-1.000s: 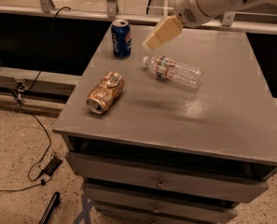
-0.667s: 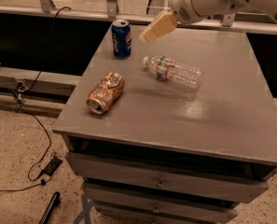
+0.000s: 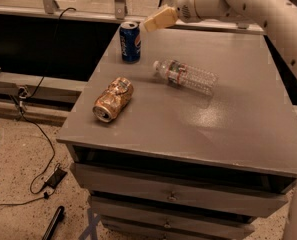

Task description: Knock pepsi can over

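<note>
The blue pepsi can (image 3: 130,42) stands upright near the back left corner of the grey cabinet top (image 3: 228,119). My gripper (image 3: 155,21) hangs just to the right of the can's top rim, close to it, at about the height of the rim. The white arm reaches in from the upper right.
A dented gold-orange can (image 3: 112,99) lies on its side at the left front of the top. A clear plastic bottle (image 3: 187,76) lies on its side in the middle. Cables (image 3: 38,134) run over the floor at the left. A railing stands behind the cabinet.
My gripper has moved left toward the pepsi can's top. The can still stands upright; the other things have not moved.
</note>
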You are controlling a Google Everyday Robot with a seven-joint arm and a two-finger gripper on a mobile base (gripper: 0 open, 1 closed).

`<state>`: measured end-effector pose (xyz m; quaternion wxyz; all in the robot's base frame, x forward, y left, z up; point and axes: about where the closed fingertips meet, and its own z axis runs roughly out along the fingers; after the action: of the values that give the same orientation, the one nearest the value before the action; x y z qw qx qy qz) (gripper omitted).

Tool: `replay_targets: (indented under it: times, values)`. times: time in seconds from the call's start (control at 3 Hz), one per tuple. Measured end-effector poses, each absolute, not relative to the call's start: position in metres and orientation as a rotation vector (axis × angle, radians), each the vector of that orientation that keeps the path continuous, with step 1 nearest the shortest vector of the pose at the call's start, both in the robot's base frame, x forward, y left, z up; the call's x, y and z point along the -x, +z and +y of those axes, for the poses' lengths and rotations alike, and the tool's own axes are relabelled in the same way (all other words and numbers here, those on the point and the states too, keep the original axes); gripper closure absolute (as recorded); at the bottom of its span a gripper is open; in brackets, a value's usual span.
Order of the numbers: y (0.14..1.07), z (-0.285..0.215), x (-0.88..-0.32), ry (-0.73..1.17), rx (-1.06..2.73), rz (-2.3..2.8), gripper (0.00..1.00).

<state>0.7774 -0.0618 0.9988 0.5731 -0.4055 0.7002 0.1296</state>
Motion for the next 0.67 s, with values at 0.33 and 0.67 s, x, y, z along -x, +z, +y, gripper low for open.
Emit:
replay_targets:
  times: [0.33,0.67]
  values:
    - [0.985,-0.046,-0.795,0.435,0.916,1.603,0.0]
    - [0.972,-0.026,-0.801,0.533,0.928,1.562,0.0]
